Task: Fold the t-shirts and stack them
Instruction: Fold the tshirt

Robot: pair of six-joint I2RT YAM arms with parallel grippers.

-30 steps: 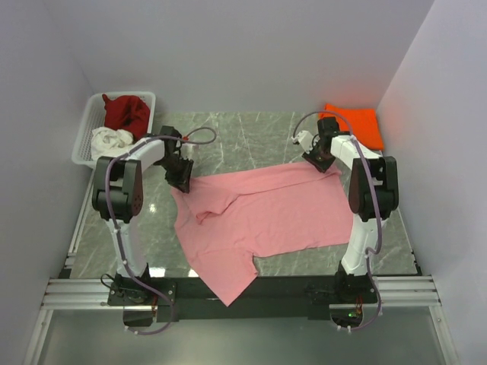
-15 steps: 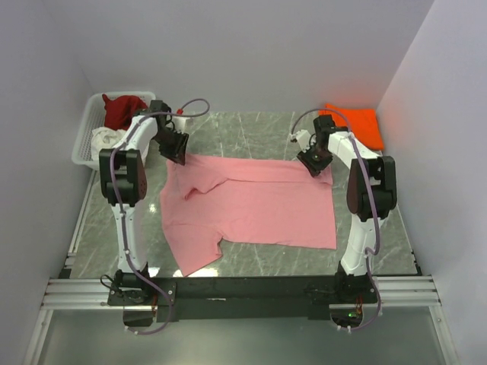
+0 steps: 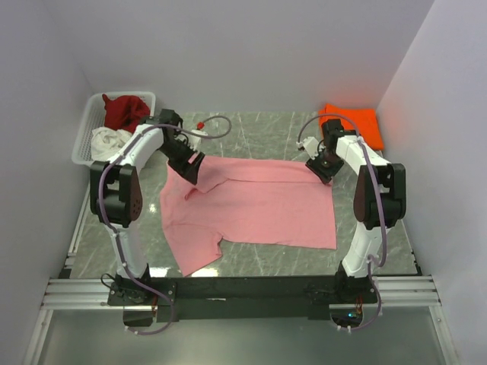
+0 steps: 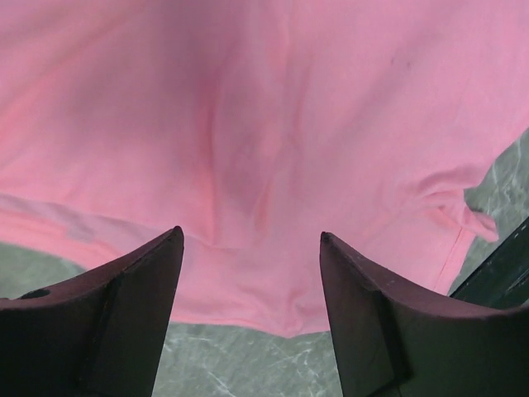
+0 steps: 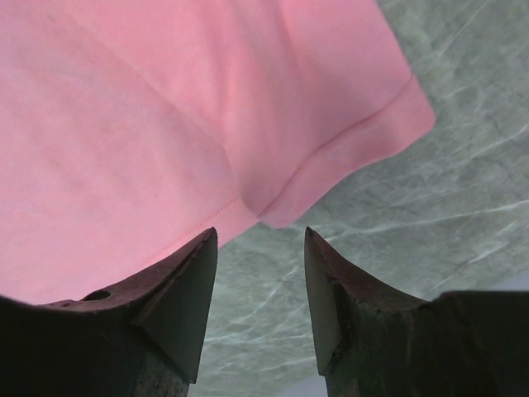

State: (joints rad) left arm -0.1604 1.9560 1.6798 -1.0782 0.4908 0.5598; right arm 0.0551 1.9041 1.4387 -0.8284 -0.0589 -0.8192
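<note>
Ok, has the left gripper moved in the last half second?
Yes. The left gripper has shifted right and nearer the bases, away from the basket.

The top view looks down from above and behind the arm bases and covers the whole desk (image 3: 251, 129). The left wrist view looks past the left tool (image 4: 250, 233), close over the pink shirt (image 4: 273, 124). The right wrist view looks past the right tool (image 5: 260, 231), equally close, at a shirt corner and bare desk. All three views share the pink shirt.

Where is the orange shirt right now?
Top view: the orange shirt lies folded at the table's far right corner, just beyond the right gripper and the pink shirt.
</note>
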